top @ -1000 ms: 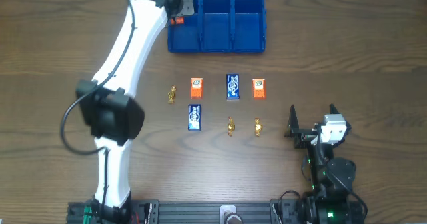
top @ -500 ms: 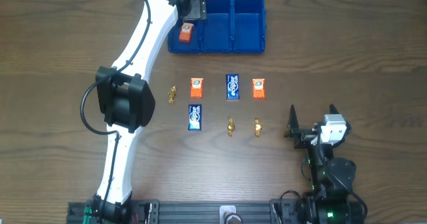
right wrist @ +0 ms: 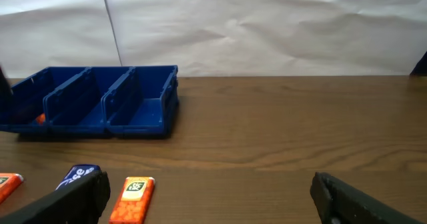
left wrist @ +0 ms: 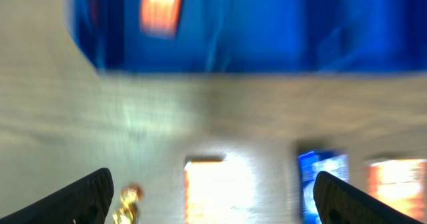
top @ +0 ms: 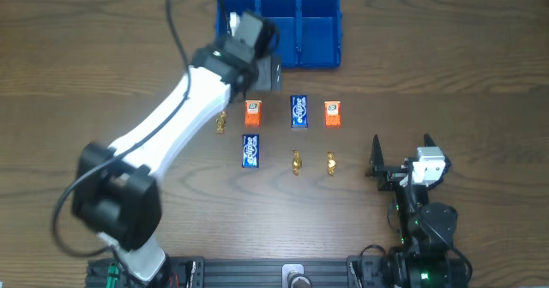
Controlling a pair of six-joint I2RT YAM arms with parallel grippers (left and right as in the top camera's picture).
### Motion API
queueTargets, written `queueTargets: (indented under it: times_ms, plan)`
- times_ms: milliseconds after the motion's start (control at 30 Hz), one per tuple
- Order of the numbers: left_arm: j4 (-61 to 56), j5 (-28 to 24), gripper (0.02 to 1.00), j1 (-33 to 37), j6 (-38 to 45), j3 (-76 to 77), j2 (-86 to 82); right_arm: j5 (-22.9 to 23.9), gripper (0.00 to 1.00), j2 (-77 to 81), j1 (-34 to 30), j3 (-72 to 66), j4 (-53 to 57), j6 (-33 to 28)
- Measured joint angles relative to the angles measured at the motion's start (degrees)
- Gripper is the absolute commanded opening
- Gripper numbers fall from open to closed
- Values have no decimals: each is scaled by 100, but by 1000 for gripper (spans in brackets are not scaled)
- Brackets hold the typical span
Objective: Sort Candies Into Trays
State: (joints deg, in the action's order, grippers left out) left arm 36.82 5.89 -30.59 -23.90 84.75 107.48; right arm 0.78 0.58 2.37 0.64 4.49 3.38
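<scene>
blue plastic three-compartment tray (top: 319, 31) at far side of brown wooden desk (top: 463, 65). small orange rectangular candy pack (left wrist: 160, 7) lies in left compartment, so that bin likely takes orange ones. left gripper (left wrist: 212, 184) wide, empty, above another orange pack on desk (top: 252, 112) just near of tray: placed for next pick, i judge. blue rectangular candy packs (top: 298, 111) and gold-wrapped sweets (top: 296, 162) lie in rows, unsorted. right gripper (top: 401, 147) wide, empty, near right, clear of work.

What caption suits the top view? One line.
Left hand open between blue tray and seven loose candies; right hand open aside.
</scene>
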Motion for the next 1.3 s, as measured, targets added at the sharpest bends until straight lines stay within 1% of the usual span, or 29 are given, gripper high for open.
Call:
queueTargets:
  times_ms: [200,400,433,533,667,733,767,867,1000,1167,1300]
  plan:
    - [-114,-199,945,0,-157,-293,946,0,998,0,0,0,0,0]
    - [-125,-326,838,0,-205,-293,1163,0,998,0,0,0,0,0]
    - [-127,-348,798,0,-201,-293,1191,0,998,0,0,0,0,0]
    - [-131,-411,733,0,-219,-293,1224,0,998,0,0,0,0,0]
    - [-127,-450,560,-2,-179,-293,1226,0,998,0,0,0,0,0]
    - [-127,-450,503,-2,-197,-293,1226,0,998,0,0,0,0,0]
    - [-127,-452,457,-2,-177,-293,1226,0,998,0,0,0,0,0]
    - [-127,-452,389,-2,-188,-293,1226,0,998,0,0,0,0,0]
    - [-127,-452,345,-2,-195,-293,1226,0,998,0,0,0,0,2]
    - [-114,-448,343,0,-201,-256,1224,2,998,0,0,0,0,0]
    - [179,-225,338,20,-157,254,977,0,996,0,0,0,0,0]
